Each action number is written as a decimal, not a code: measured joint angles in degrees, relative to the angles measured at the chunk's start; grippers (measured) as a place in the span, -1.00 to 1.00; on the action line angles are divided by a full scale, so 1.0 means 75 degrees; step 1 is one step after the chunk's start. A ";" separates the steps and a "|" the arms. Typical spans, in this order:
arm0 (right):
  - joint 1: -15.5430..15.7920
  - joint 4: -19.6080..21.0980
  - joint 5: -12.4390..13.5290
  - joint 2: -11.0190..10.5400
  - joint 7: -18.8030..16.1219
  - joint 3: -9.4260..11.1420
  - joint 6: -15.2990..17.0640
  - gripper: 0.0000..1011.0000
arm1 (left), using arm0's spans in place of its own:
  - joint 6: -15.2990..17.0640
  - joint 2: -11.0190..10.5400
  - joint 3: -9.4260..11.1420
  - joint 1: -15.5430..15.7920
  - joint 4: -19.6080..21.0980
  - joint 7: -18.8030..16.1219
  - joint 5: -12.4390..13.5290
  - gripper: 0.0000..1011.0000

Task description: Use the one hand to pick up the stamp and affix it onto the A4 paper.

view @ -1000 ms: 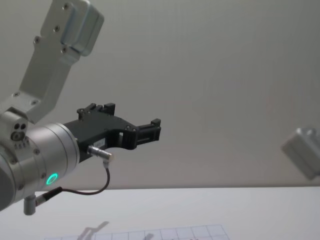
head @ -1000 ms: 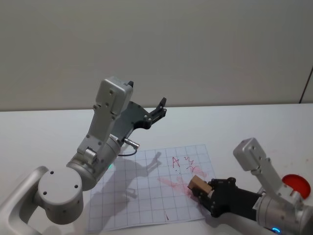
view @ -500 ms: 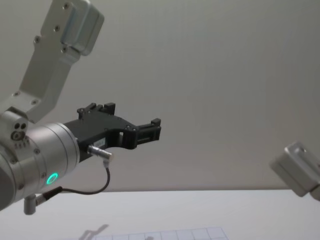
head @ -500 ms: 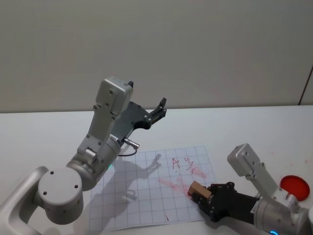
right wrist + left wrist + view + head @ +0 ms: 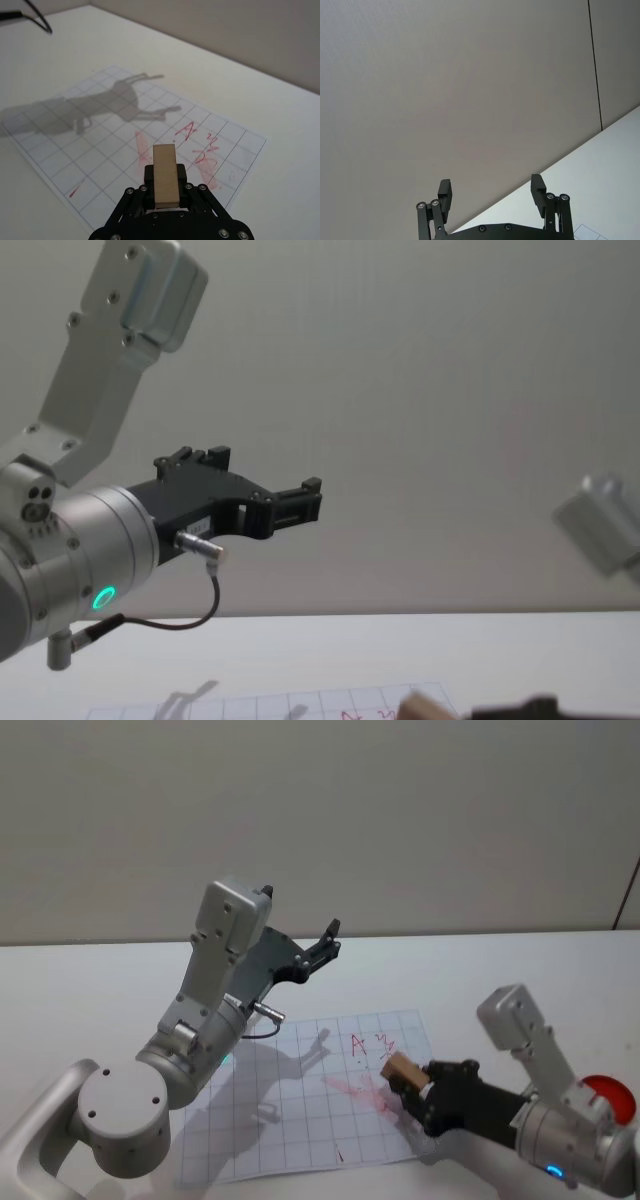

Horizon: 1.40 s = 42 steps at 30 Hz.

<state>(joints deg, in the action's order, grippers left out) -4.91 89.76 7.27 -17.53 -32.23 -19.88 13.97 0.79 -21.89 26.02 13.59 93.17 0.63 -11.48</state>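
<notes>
My right hand (image 5: 418, 1086) is clamped on the one stamp (image 5: 401, 1071). Its long axis runs straight out from my fingers, toward the red marks on the single A4 paper (image 5: 290, 1120), which lies just below and ahead on the desk (image 5: 500, 980). I cannot tell whether its face touches the sheet. My left hand (image 5: 328, 942), fingers spread, is parked high over the desk beyond the paper, so the right is the nearer.

Silver left arm (image 5: 215, 970) carries a green ring light (image 5: 103, 597), thin black cable (image 5: 217, 592) and black, screw-studded left gripper (image 5: 490, 192); right arm (image 5: 525, 1030) shows a blue light (image 5: 553, 1171).
</notes>
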 joint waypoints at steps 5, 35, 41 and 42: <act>-0.0051 0.0182 0.0371 0.0009 0.0249 0.0111 -0.0164 -0.56 | 0.0000 0.0000 0.0000 0.0000 0.0000 0.0000 0.0000 0.98; 0.1176 0.1258 0.1897 -0.1347 0.2585 0.1362 -0.0367 -0.56 | 0.0000 0.0000 0.0000 0.0000 0.0000 0.0000 0.0000 0.98; 0.1680 0.1462 0.2015 -0.1705 0.2869 0.1592 -0.0303 -0.56 | 0.0000 0.0000 0.0000 0.0000 0.0000 0.0000 0.0000 0.98; 0.1774 0.1497 0.2039 -0.1771 0.2905 0.1632 -0.0270 -0.56 | 0.0000 0.0000 0.0000 0.0000 0.0000 0.0000 0.0000 0.98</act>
<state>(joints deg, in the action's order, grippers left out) 8.40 100.99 22.56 -30.81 -10.44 -7.64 11.95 0.79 -21.89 26.02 13.59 93.18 0.63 -11.48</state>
